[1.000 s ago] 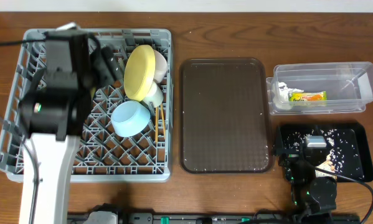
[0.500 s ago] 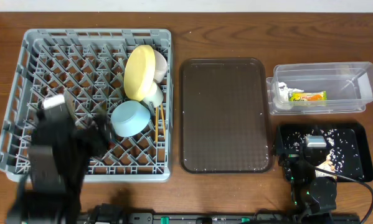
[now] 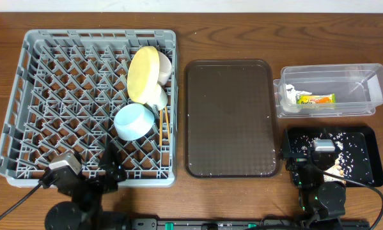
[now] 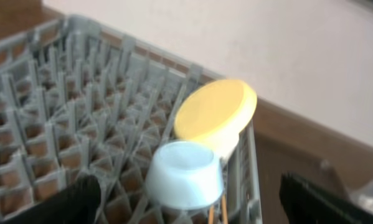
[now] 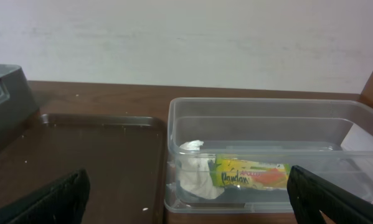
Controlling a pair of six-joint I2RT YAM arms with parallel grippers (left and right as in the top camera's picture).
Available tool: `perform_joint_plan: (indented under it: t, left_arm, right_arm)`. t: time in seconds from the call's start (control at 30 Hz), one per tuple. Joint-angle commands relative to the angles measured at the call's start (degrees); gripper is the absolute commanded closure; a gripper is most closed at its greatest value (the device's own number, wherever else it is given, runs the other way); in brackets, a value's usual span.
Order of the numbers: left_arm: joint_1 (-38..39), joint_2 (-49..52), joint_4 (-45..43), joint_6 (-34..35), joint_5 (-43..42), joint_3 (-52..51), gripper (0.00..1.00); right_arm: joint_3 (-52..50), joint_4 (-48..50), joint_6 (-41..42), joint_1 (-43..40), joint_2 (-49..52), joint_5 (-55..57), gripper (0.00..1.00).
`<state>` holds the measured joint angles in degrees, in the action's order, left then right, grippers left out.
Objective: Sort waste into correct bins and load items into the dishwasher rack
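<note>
Yellow-green printed snack wrapper in clear rectangular plastic tub, lettering reads "Pandan"; L gripper, R gripper wide open, empty.

The grey rack is open from above across its left and middle; a yellow plate, blue cup and chopsticks crowd its right edge; the brown tray at centre frame is bare; wrapper and napkin fill the left half of the clear tub, upper right.

The table is showing grained wood; the rack is looking like matt grey plastic, the tub clear glossy plastic, the brown tray finely textured, the yellow plate smooth.
</note>
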<state>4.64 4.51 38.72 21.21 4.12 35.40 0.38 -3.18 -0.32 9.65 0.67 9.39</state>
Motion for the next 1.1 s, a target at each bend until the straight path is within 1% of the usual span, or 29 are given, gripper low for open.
perform_joint_plan:
  t: [0.0,0.03,0.17,0.27,0.37,0.57,0.67,0.77,0.87,0.97,1.07]
  left_arm:
    - [-0.24,-4.28,-10.56,0.57,-0.76,-7.87,0.07]
    - [-0.24,-4.46,-15.87,0.55,-0.81,-10.51,0.07]
    - [-0.24,-4.39,-31.69,0.55,-2.25,-18.91,0.07]
    - [-0.24,-4.42,-38.49,0.55,-3.41,-23.58,0.07]
    - [-0.24,-4.42,-42.23,0.55,-4.37,-27.93,0.07]
    - [-0.24,-4.42,-45.51,0.55,-4.81,-33.88,0.07]
    - [-0.26,-4.42,-44.28,0.37,-4.76,-35.17,0.07]
    - [-0.26,-4.42,-42.36,-1.7,-4.81,-35.17,0.07]
    - [-0.33,-4.42,-40.19,-5.6,-5.31,-35.17,0.07]
    - [-1.2,-4.42,-35.3,-11.54,-7.34,-35.17,0.07]
    - [-2.21,-4.44,-34.91,-16.68,-8.24,-35.17,0.07]
  right_arm:
    - [-0.09,-0.24,-0.59,-0.68,-0.35,-0.44,0.01]
    - [-0.09,-0.22,-0.59,-0.68,-0.35,-0.44,0.01]
    - [-0.09,-0.24,-0.59,-0.68,-0.35,-0.44,0.01]
    - [-0.09,-0.24,-0.59,-0.68,-0.35,-0.44,0.01]
    - [-0.09,-0.24,-0.59,-0.68,-0.35,-0.44,0.01]
    - [-0.09,-0.24,-0.59,-0.68,-0.35,-0.44,0.01]
    - [-0.09,-0.24,-0.59,-0.68,-0.35,-0.44,0.01]
    - [-0.09,-0.24,-0.59,-0.68,-0.35,-0.44,0.01]
    - [-0.09,-0.24,-0.59,-0.68,-0.35,-0.44,0.01]
    - [-0.09,-0.24,-0.59,-0.68,-0.35,-0.44,0.01]
    - [-0.09,-0.24,-0.59,-0.68,-0.35,-0.44,0.01]
